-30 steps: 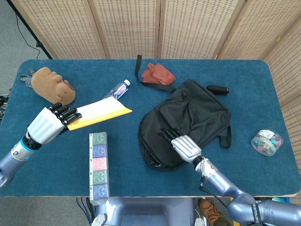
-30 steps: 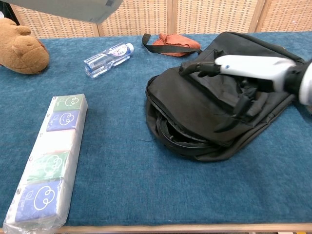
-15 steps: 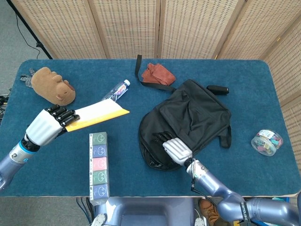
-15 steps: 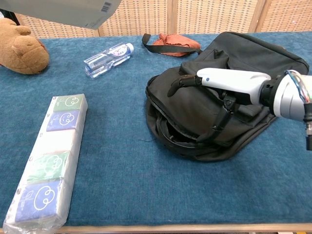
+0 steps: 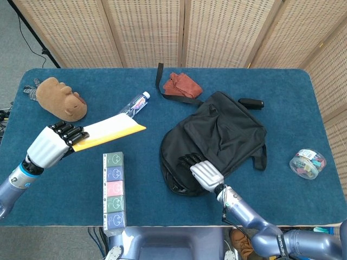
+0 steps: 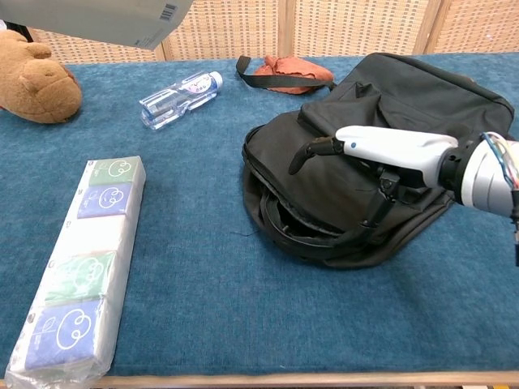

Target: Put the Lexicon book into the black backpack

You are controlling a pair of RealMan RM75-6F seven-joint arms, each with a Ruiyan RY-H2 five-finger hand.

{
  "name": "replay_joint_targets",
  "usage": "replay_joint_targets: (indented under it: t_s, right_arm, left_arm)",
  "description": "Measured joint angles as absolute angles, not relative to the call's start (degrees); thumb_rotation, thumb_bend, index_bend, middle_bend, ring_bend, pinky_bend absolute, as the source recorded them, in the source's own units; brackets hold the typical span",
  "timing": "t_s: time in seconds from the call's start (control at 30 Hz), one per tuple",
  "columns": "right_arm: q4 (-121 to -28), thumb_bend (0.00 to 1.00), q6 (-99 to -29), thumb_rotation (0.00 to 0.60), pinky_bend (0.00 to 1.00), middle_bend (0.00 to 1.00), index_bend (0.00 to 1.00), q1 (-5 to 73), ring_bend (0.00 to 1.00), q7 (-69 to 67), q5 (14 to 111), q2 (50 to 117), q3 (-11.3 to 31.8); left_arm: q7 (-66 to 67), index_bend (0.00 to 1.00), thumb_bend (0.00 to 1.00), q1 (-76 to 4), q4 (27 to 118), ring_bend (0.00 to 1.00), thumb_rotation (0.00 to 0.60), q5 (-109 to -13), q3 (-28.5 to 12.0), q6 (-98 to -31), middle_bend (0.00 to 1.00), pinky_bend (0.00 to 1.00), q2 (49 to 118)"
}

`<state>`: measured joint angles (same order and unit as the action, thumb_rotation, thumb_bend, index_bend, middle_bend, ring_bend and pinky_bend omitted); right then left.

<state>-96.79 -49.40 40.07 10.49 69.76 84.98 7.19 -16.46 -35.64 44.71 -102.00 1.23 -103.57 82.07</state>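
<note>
Gripping the Lexicon book (image 5: 108, 131), left hand (image 5: 50, 145) hovers; right hand (image 5: 204, 173) rests spread on black backpack (image 5: 222, 135).

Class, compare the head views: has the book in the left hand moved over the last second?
Yes. The book has slid left, toward the robot's left side: its far corner now sits further from the backpack, while the left hand holds it.

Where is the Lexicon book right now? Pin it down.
In the head view the Lexicon book is on the left, held above the table by the left hand, between the water bottle and the tissue pack.
</note>
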Motion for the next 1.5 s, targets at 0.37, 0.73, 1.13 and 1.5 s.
replay_joint_targets:
  t_s: [0.37,0.73,1.13,1.5]
  right_arm:
    - [-96.3,0.0,-49.6,0.6,0.0,0.0,0.09,40.6,0.0,11.8,67.7,85.8,7.2]
    - [-95.7,0.0,-49.9,0.6,0.06,0.0,0.0,41.6,0.0,18.0,63.4,87.1,6.3]
    - [-90.5,0.01,-54.1,0.6,0.49,0.24,0.16,41.9,0.29,22.6,62.4,92.1,6.3]
    - [-82.6,0.66,-55.3,0.6,0.79,0.58,0.53,42.3,0.6,20.5,64.7,96.9,7.5]
  left_arm:
    - [-17.1,0.86,0.66,-35.3,44.1,0.61,0.6,-102.2,0.7,-103.3,0.68,0.7,82.4]
    - [-17.8,0.86,0.66,-34.9,43.2,0.61,0.6,-102.2,0.4,-103.5,0.68,0.7,82.6]
    - [-18.4,0.86,0.66,-34.6,43.1,0.61,0.6,-102.1,-0.2,-104.0,0.68,0.7,82.2]
    - [-18.7,0.86,0.66,-34.1,43.5,0.61,0.6,-101.8,-0.6,-103.9,0.68,0.7,81.9]
